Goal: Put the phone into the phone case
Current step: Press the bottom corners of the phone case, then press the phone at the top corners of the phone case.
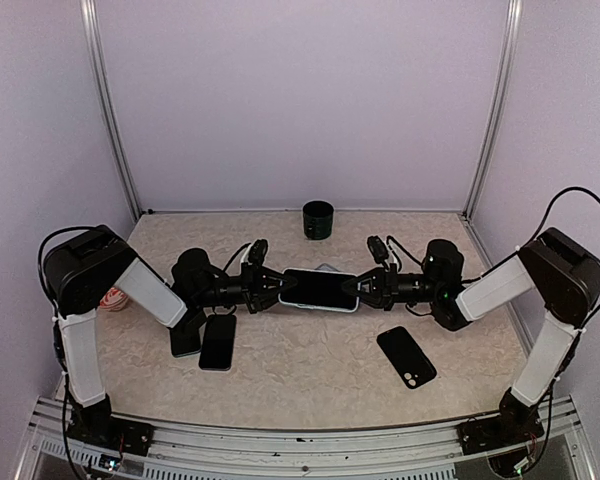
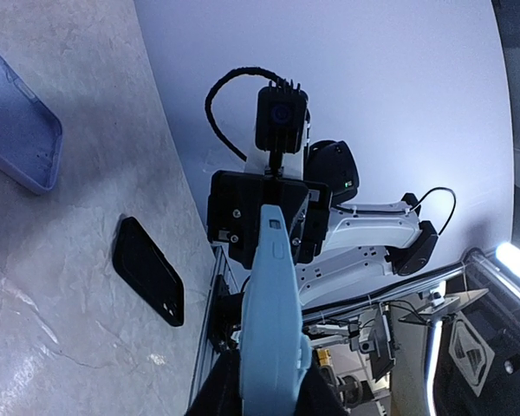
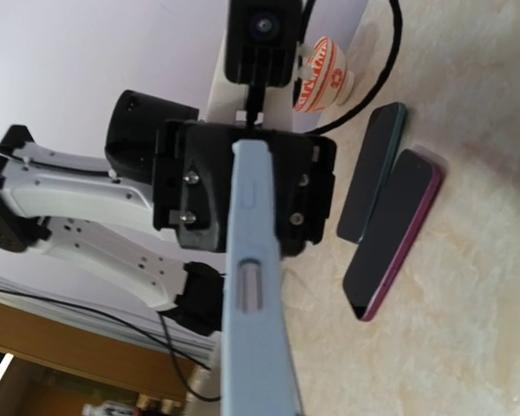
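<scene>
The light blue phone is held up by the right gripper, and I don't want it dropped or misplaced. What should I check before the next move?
1. The left gripper is open around one end of the light blue phone, not gripping it: not ok yet.
2. The right gripper has the other end: ok.
3. The phone is level between the arms: ok in the top view.
4. The lavender case lies open side up: cannot tell.
5. The phone is lined up over the case: cannot tell, as only a sliver of the case shows past the phone from above.
6. The black phone lies well away from the held one: ok.
</scene>
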Controlling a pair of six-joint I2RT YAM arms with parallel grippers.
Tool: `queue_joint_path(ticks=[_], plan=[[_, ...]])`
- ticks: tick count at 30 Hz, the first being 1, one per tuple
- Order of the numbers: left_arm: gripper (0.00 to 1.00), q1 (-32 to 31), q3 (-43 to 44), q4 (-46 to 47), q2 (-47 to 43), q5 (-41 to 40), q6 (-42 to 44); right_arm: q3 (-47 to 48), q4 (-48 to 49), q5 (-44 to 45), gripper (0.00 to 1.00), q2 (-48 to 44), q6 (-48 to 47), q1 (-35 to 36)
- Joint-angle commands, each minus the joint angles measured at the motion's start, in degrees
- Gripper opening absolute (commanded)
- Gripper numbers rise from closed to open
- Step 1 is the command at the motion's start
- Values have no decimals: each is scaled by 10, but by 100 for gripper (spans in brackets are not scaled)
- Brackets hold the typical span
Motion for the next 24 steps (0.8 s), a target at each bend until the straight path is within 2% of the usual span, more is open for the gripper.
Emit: queue_joint_path(ticks=[1, 4, 10, 19, 22, 24], plan=[[30, 2, 9, 23, -3, -5, -5, 15, -98, 26, 0, -30, -73, 12], [41, 2, 11, 17, -3, -3, -1, 32, -169, 45, 0, -46, -106, 18], [41, -3, 17, 1, -6, 2, 11, 57, -261, 83, 0, -67, -134, 23], [0, -8, 21, -11, -9, 7, 22, 96, -396, 143, 0, -93, -197, 36], [0, -8, 21, -9, -9, 8, 21, 102, -421, 148, 0, -101, -213, 38], [0, -8, 21, -7, -9, 7, 21, 97, -409, 131, 4, -108, -210, 37]])
